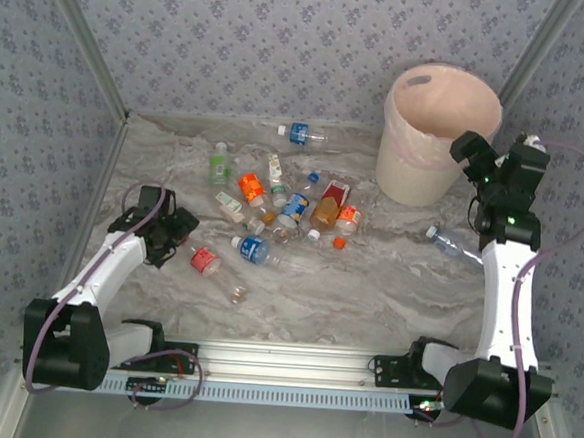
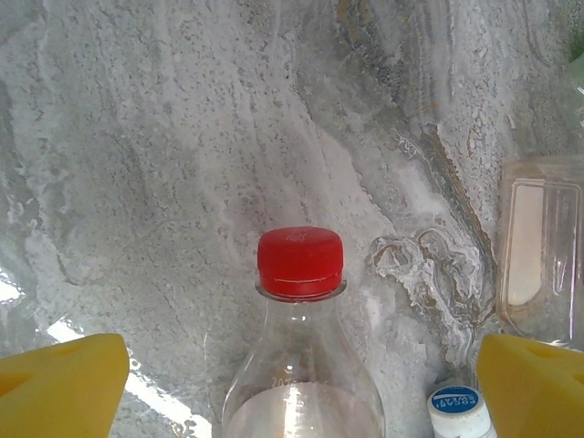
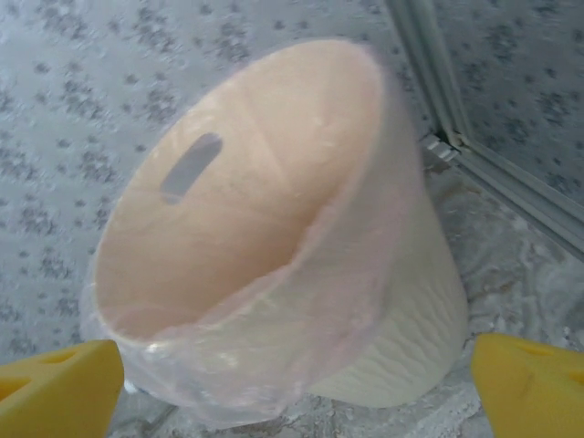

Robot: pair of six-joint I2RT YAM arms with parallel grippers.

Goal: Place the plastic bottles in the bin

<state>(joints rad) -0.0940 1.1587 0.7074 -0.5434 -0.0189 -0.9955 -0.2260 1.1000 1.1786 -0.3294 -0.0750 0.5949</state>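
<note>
Got the left gripper [image 1: 183, 233] low over the table [image 1: 388, 286], left of centre, jaws spread wide, clamping nothing. From its wrist camera: yellow fingertips [image 2: 59, 388] at both lower corners, a red-capped bottle [image 2: 299, 347] lying between them with the cap pointing away, clear of both pads. Just right of that, a blue-and-white cap [image 2: 453, 401] of a second bottle, plus a clear squarish bottle [image 2: 543, 246] at the right edge (label unreadable from here).

Got the right gripper [image 1: 469, 149] raised at far right, right at the near-right rim of the bin [image 1: 415, 178]; touching or just off it, can't tell. Jaws wide here too, holding nothing. Looking past the pads [image 3: 534, 383] straight at the bin mouth, with the pink liner [image 3: 274, 365] folded over the rim.

Reading the bin as upright, far right, close to the back wall. Can't see its floor, so no call on contents.

Counting most bottles in a pile [image 1: 293, 207] mid-table, left of the bin and close to it. Strays:
- blue-label bottle [image 1: 300, 133] far, by the back wall
- green bottle [image 1: 220, 164] far left of the pile
- clear bottle [image 1: 446, 240] beside the right arm
- red-label bottle [image 1: 237, 295] nearer the front
</note>
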